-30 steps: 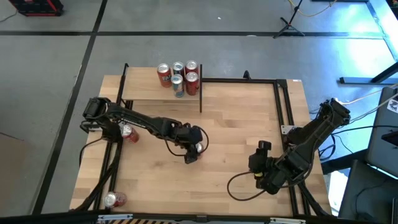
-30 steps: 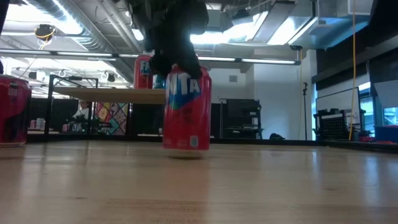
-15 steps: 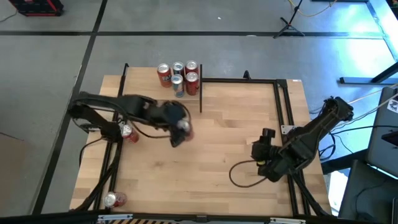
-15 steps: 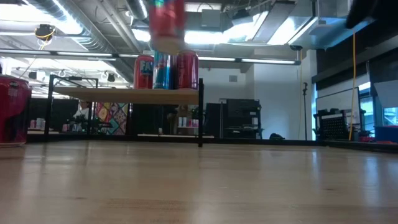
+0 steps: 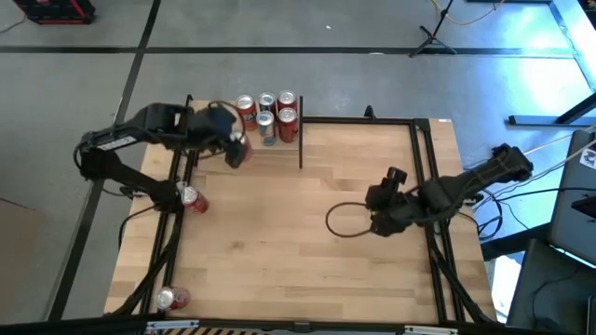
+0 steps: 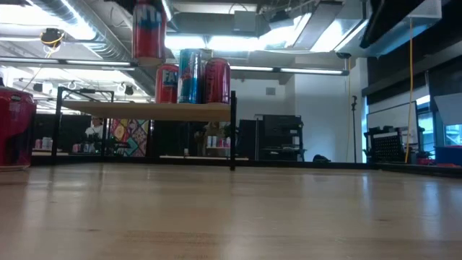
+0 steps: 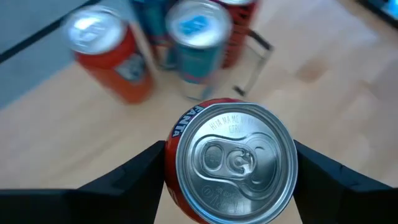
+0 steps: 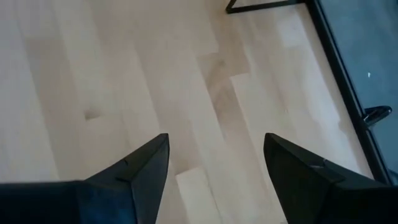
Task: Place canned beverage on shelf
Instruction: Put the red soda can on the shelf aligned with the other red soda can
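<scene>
Currently, a red can (image 7: 231,160) is being held clamped in the left gripper (image 5: 235,147) above the shelf (image 6: 148,110); neighbouring cans (image 5: 268,115) risk being toppled during lowering. The right gripper (image 8: 214,168) is being kept apart, empty.

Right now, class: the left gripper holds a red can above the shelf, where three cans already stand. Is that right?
Not quite: five cans stand on the shelf, as the high view shows. The left gripper does hold a red can above it.

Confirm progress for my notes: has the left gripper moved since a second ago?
Yes. The left gripper, shut on a red can, moved from mid-table toward the shelf, now above its near edge.
</scene>
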{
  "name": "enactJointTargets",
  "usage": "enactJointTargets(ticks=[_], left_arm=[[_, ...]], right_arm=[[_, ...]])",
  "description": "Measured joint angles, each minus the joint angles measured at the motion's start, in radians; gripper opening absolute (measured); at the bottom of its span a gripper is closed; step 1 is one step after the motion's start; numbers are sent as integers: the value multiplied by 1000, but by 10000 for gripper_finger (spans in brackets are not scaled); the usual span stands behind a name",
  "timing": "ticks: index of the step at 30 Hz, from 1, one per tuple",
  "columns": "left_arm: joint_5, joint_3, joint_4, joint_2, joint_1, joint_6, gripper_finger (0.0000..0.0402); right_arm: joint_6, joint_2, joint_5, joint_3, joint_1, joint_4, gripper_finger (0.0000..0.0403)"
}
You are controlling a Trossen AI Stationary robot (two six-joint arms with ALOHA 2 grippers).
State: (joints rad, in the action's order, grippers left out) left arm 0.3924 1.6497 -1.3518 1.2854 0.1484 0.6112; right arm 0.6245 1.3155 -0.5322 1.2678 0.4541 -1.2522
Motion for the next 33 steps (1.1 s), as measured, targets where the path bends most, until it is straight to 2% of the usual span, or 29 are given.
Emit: enactJointTargets(ticks=[4, 9, 14, 20, 28, 33], left_arm=[[-26, 0, 1, 19, 131, -94, 265], [-125, -1, 51, 58, 284, -239, 266], [-208, -8, 70, 98, 386, -309, 266], [-298, -102, 186, 107, 443, -325, 266], [-298, -180, 264, 102, 442, -308, 266], [-298, -185, 293, 103, 442, -307, 266]], right_arm=[[-29, 0, 0, 0, -51, 39, 248], [-48, 0, 0, 0, -90, 59, 248], [-52, 0, 0, 0, -88, 77, 248], [-51, 1, 1, 0, -88, 80, 248], [-58, 1, -8, 0, -88, 79, 248], [-77, 2, -14, 0, -88, 78, 248]])
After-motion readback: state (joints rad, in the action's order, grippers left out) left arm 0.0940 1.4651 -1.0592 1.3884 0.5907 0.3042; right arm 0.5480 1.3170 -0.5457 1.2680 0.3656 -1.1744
